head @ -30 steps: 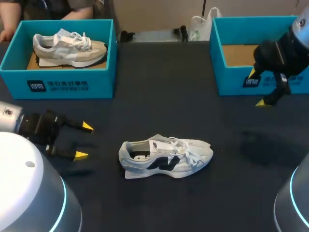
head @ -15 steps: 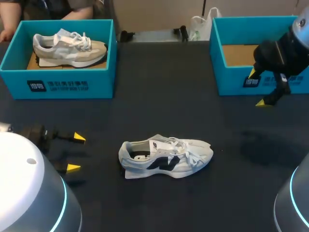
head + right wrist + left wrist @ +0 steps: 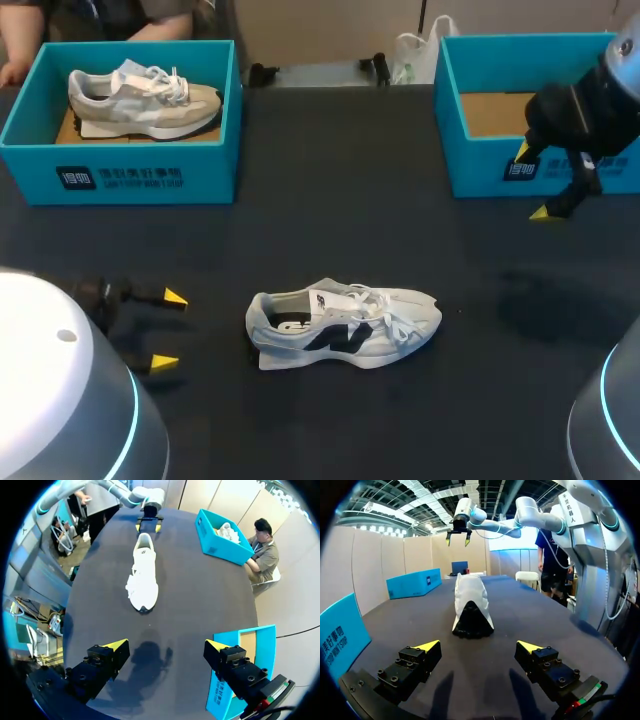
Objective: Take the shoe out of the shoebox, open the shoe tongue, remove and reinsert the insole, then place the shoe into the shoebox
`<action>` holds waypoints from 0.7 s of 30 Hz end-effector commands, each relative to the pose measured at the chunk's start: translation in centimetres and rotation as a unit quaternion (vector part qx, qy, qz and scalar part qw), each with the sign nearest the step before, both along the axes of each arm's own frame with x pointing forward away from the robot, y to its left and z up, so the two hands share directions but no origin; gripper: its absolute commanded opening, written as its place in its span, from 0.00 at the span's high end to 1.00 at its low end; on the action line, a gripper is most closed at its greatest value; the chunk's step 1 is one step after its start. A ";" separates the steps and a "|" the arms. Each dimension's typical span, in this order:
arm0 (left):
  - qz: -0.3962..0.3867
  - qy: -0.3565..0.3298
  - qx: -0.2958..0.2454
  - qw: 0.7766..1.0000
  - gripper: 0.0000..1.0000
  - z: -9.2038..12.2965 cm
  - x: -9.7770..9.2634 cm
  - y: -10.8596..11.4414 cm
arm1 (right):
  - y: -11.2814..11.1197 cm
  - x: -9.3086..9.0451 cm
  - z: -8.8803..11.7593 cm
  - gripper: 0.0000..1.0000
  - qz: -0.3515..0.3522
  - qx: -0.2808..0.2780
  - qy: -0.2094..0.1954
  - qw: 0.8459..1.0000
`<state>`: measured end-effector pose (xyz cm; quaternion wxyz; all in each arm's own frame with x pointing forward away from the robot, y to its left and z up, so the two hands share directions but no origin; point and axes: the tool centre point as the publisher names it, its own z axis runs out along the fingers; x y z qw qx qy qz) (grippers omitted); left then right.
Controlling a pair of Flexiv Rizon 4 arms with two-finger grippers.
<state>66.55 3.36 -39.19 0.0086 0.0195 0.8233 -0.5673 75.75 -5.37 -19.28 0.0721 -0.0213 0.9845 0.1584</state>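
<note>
A white sneaker (image 3: 343, 325) with a dark logo on its side, white laces and a dark insole printed in white sits out on the dark table (image 3: 330, 200), near the middle and well apart from both teal shoeboxes. Its heel points toward my left gripper (image 3: 169, 330) and its toe toward my right side. In the left wrist view the sneaker (image 3: 470, 605) stands upright straight ahead of my fingers, dark heel toward me. In the right wrist view the sneaker (image 3: 142, 575) lies lengthwise ahead of my right gripper (image 3: 166, 644), toe nearer.

My left gripper (image 3: 477, 646) is spread wide and grasps nothing. Its yellow tips are low over the table and short of the heel, touching neither shoe nor box. My right gripper (image 3: 531, 181) is likewise released wide and empty. It hangs in front of the near wall of the right shoebox (image 3: 470, 165), whose brown cardboard floor is bare. The left shoebox (image 3: 120, 178) at the far left holds a second sneaker (image 3: 143, 98), beige and grey with white laces.

Each wrist view catches the other arm beyond the shoe: my right gripper (image 3: 458, 534) high above the far end of the table, and my left gripper (image 3: 148, 526) just past the heel.

Compared with half a second ago, my left gripper's tips have shifted slightly toward the sneaker, with the same wide gap. The right arm, the sneaker and both shoeboxes are where they were.
</note>
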 end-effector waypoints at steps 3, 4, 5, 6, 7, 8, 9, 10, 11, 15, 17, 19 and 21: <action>0.001 0.000 0.001 1.000 0.00 0.1 -0.1 0.0 | 0.0 0.0 -0.1 0.00 0.000 -0.001 0.000 1.000; 0.001 0.000 0.001 1.000 0.00 0.1 -0.1 0.0 | 0.0 0.0 -0.1 0.00 0.000 -0.001 0.000 1.000; 0.001 0.000 0.001 1.000 0.00 0.1 -0.1 0.0 | 0.0 0.0 -0.1 0.00 0.000 -0.001 0.000 1.000; 0.001 0.000 0.001 1.000 0.00 0.1 -0.1 0.0 | 0.0 0.0 -0.1 0.00 0.000 -0.001 0.000 1.000; 0.001 0.000 0.001 1.000 0.00 0.1 -0.1 0.0 | 0.0 0.0 -0.1 0.00 0.000 -0.001 0.000 1.000; 0.001 0.000 0.001 1.000 0.00 0.1 -0.1 0.0 | 0.0 0.0 -0.1 0.00 0.000 -0.001 0.000 1.000; 0.000 -0.001 0.000 1.000 0.00 0.0 -0.1 -0.3 | 0.0 0.0 -0.1 0.00 0.000 -0.001 0.000 1.000; -0.002 -0.001 -0.002 1.000 0.00 -0.1 0.0 -0.6 | 0.0 0.0 -0.1 0.00 0.000 -0.001 0.000 1.000; -0.004 -0.006 0.000 1.000 0.00 -0.1 0.0 -0.9 | 0.0 0.0 -0.1 0.00 0.000 -0.001 0.000 1.000; -0.009 -0.013 -0.008 1.000 0.00 -0.2 0.1 -2.0 | 0.0 0.0 -0.1 0.00 0.000 -0.001 0.000 1.000; -0.006 -0.021 -0.008 1.000 0.00 -0.2 0.3 -2.6 | 0.0 0.0 -0.1 0.00 0.000 -0.001 0.000 1.000; -0.003 -0.021 -0.013 1.000 0.00 -0.1 0.4 -3.3 | 0.0 0.0 -0.1 0.00 0.000 -0.001 0.000 1.000; -0.004 -0.021 -0.020 1.000 0.00 -0.2 0.5 -4.0 | 0.0 0.0 -0.1 0.00 0.000 -0.001 0.000 1.000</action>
